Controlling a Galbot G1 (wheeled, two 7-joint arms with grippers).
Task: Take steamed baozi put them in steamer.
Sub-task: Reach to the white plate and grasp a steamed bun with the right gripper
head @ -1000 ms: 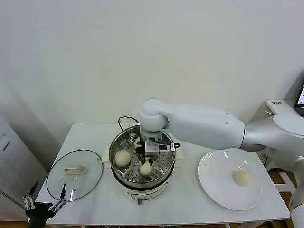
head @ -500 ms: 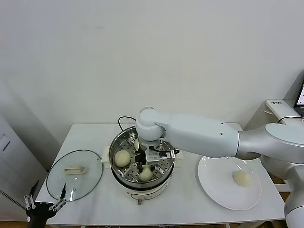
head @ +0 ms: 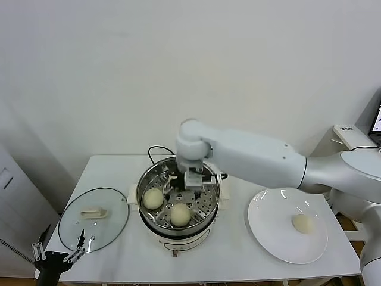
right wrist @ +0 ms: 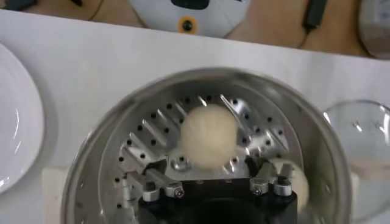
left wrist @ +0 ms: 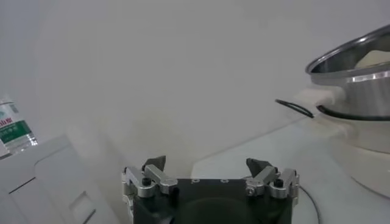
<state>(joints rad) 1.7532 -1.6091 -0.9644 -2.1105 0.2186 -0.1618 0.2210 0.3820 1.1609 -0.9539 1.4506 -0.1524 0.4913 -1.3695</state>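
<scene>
The steamer [head: 205, 221] stands mid-table, a steel pot with a perforated tray [right wrist: 146, 137]. Three steamed baozi lie on that tray, one at the left [head: 153, 198], one at the front and one at the back, mostly hidden by my right gripper. In the right wrist view the front baozi [right wrist: 209, 135] lies free just ahead of the fingers, and the left baozi [right wrist: 297, 181] peeks out beside them. My right gripper [head: 189, 180] [right wrist: 203, 166] hangs open over the tray, holding nothing. Another baozi [head: 303, 223] rests on the white plate [head: 274, 238]. My left gripper [head: 57, 257] [left wrist: 207, 164] is parked open off the table's front left corner.
A round glass lid [head: 93, 219] lies flat left of the steamer. A black cord [head: 156, 150] runs behind the pot. The left wrist view shows the steamer's side [left wrist: 359, 79] and a water bottle [left wrist: 12, 125].
My right gripper opened and let go of the baozi, which now lies on the front of the tray. The gripper then drew up and back a little. The left arm stayed still.
</scene>
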